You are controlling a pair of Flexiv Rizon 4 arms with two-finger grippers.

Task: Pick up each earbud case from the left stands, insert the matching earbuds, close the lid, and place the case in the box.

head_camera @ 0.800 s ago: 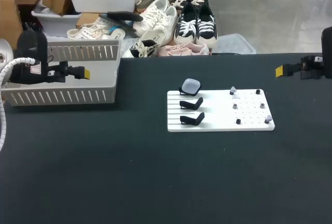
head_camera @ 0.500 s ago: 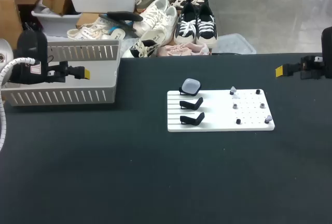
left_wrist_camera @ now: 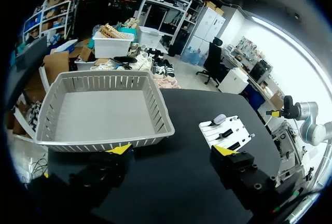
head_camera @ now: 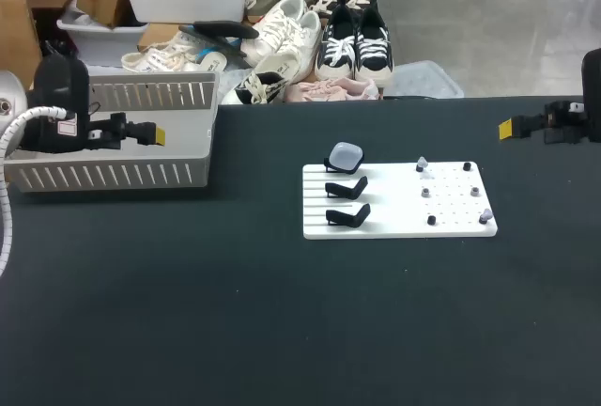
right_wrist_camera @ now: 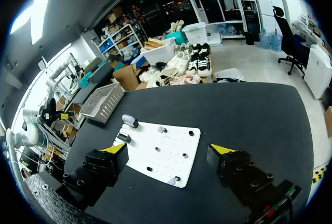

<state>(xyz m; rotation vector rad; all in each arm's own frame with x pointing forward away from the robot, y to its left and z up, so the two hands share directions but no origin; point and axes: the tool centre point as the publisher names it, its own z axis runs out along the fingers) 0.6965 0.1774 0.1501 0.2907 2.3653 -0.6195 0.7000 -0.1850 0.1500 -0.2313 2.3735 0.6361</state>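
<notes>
Head view: black worktop [head_camera: 282, 331] carries a white rectangular pegboard [head_camera: 394, 226] right of centre. Three stands run down the board's left side. The rearmost holds a pale grey rounded earbud case [head_camera: 344, 154]. The two dark stands [head_camera: 348, 187] in front of it show no pale case, and whether a dark one sits on them cannot be told. Small dark and pale earbuds [head_camera: 425, 193] stand on pegs at the board's right side. Grey slatted plastic basket [head_camera: 113, 177] sits at the rear left, well apart from the board. Left hand [head_camera: 153, 132] hangs at the basket and right hand [head_camera: 505, 128] at the far right edge. Finger spacing is not readable here.

Left wrist view: left hand [left_wrist_camera: 172, 150] is spread, with nothing between the fingers. Basket [left_wrist_camera: 158, 111] lies ahead with no case in it. Board [left_wrist_camera: 239, 129] and case [left_wrist_camera: 219, 119] lie beyond it, off to one side.

Right wrist view: right hand [right_wrist_camera: 168, 149] is likewise spread and holds nothing. Board [right_wrist_camera: 168, 159] lies ahead, with the case [right_wrist_camera: 128, 120] at its far corner.

Risk assessment: no pick is begun. The case looks smooth and rounded and perches on a narrow stand, so an off-centre pinch would likely squirt it loose or tip it onto the neighbouring stand. The board appears unfastened, so a sideways nudge could shift it and shake earbuds off their pegs. The earbuds are tiny and of mixed colour, so a mismatched pick is possible.
</notes>
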